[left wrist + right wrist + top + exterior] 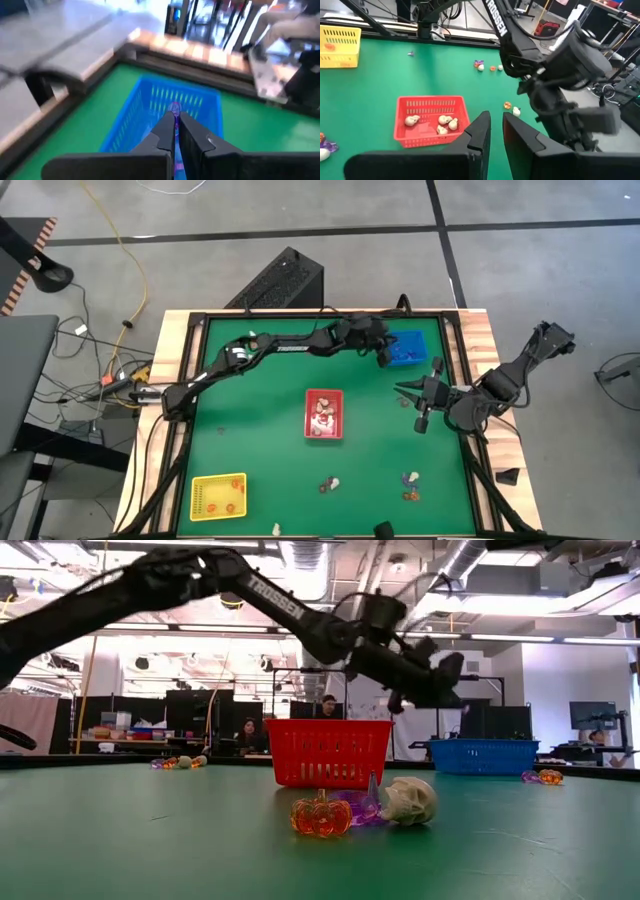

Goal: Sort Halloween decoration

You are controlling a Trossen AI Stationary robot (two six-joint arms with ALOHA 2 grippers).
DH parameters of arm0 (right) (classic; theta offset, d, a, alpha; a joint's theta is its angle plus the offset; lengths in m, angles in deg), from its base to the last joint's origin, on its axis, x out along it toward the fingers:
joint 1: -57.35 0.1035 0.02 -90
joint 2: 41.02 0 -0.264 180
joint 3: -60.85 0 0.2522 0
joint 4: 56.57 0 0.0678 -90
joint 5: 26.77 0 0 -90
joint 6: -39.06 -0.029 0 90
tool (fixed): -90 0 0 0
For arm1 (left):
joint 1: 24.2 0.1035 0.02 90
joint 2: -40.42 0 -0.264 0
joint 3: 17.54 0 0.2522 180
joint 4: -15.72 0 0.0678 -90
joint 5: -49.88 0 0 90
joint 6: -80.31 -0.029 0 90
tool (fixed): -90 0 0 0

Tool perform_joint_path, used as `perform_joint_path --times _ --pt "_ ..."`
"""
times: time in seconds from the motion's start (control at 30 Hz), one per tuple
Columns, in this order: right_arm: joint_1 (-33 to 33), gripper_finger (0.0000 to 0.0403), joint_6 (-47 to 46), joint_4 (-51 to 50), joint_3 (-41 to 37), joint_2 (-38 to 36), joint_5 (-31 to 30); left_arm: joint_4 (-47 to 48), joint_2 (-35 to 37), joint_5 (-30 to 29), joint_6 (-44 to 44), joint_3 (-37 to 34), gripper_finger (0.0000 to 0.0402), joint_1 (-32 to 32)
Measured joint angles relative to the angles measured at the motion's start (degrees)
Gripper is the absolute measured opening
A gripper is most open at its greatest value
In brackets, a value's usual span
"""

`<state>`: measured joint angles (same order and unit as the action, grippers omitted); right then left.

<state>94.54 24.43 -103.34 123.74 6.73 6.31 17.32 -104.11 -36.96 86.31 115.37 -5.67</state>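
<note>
Left claw [386, 358] over the far-right tray [415, 341]; another tray [324, 430] sits mid-table.

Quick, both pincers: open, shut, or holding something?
Left pincer: shut on a purple trinket, above the blue tray.
Right pincer: slightly open, empty.

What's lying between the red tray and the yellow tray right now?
Nothing: in the high view, only bare green table separates the red tray from the yellow tray.
</note>
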Motion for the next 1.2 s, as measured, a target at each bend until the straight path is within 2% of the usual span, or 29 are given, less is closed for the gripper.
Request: perform_joint_path --times 0.17,0.4,0.57,0.7,0.87,0.93,1.0,1.1,1.2 --pt "0.0 0.0081 -0.3 0.0 0.0 0.1 0.0 8.2 -2.2 -1.5 0.7 5.5 0.002 0.1" --pt "0.4 0.0081 -0.3 0.3 0.0 0.3 0.2 9.8 -1.5 -1.1 1.2 5.8 0.0074 0.1" --pt "0.3 0.0081 -1.8 0.0 0.0 0.3 0.5 19.0 2.4 -1.1 -1.3 5.8 0.01 0.2" --pt "0.3 0.0081 -3.3 0.0 0.0 0.3 3.2 32.9 9.5 -5.7 -6.9 5.8 0.0103 0.0" --pt "0.3 0.0081 -7.7 0.0 0.0 0.6 7.6 56.5 21.0 -16.8 -14.7 5.8 0.0097 -1.5" --pt "0.3 0.0081 -9.4 0.0 0.0 1.2 9.2 66.3 25.0 -20.8 -15.3 5.3 0.0094 -2.5" --pt "0.3 0.0081 -10.8 0.1 0.0 2.0 10.6 75.2 29.1 -22.3 -12.8 3.9 0.009 -3.2" --pt "0.3 0.0081 -12.6 0.1 0.0 3.6 12.0 80.8 35.9 -22.0 -7.9 -1.8 0.0083 -5.0" --pt "0.3 0.0081 -14.4 0.6 0.0 5.0 13.3 78.7 43.3 -21.7 -5.3 -12.3 0.0076 -9.2"
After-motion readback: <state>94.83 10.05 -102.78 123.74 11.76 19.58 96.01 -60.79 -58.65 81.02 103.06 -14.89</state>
